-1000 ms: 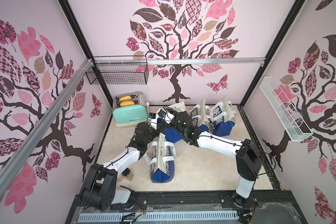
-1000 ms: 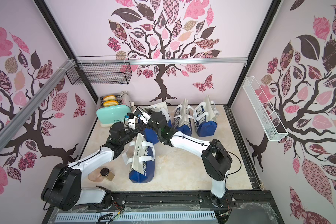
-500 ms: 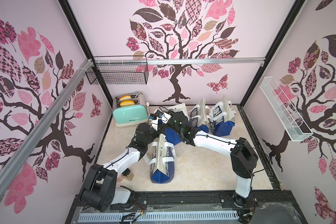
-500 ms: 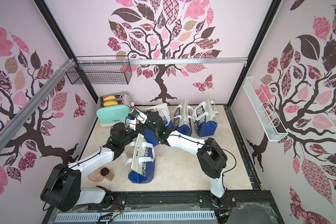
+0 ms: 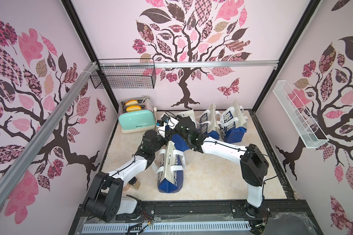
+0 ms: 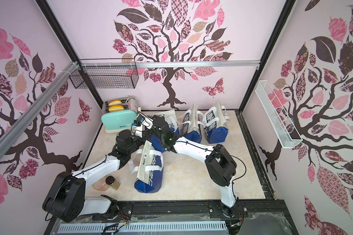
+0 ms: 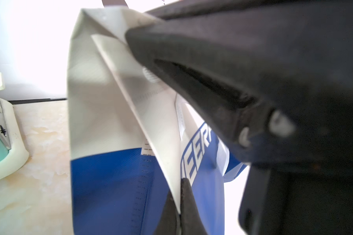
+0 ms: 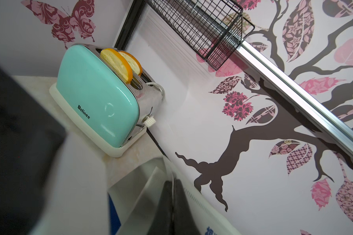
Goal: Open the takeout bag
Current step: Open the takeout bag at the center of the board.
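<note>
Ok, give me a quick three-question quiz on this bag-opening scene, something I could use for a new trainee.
1. True or false: the left gripper and the right gripper are both shut on the top edge of the takeout bag.
2. Which appliance stands near that bag? A) a kettle B) a mint-green toaster C) a microwave
3. How many bread slices sit in the toaster's slots?
Key: 1 true; 2 B; 3 two.
</note>
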You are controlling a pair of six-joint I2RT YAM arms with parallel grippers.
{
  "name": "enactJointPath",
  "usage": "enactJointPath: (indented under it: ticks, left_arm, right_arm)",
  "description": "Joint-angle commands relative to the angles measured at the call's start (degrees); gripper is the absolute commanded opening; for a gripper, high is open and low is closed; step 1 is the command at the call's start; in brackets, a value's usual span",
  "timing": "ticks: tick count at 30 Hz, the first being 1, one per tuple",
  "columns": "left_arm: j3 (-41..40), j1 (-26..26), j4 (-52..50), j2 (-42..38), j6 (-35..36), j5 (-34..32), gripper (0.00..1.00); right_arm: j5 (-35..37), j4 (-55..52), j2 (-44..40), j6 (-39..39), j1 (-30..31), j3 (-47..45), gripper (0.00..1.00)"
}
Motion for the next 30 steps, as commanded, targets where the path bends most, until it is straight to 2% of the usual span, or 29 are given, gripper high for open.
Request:
enactJointPath:
  ticks: [1,10,22,26,30]
  left_arm:
    - [-1.05,-0.31,1.53,1.08,-0.30,-2.67,0.00]
    - [0.56,-0.30,-2.31,4.91,-2.26,-9.58,0.00]
    - [1.78,-0.30,-7.27,5.85,-2.36,-20.73,0.00]
    - [1.76,-0.31,-7.88,6.94,-2.43,-22.14,0.00]
    - [0.40,-0.30,-4.68,6.66,-3.50,-19.54,0.00]
  right_arm:
    - [4.69,-2.70,-3.18,1.11,-2.71,3.63,0.00]
    - [9.14,-12.96,-3.85,-1.83,-2.46,10.87,0.00]
    - [16.70,-21.58,-0.32,-10.94,0.94,22.46,0.00]
    - [16.94,-24.31,1.41,-11.89,1.55,26.64,0.00]
    - [14.00,-29.00,1.90,-8.56,1.31,28.91,0.00]
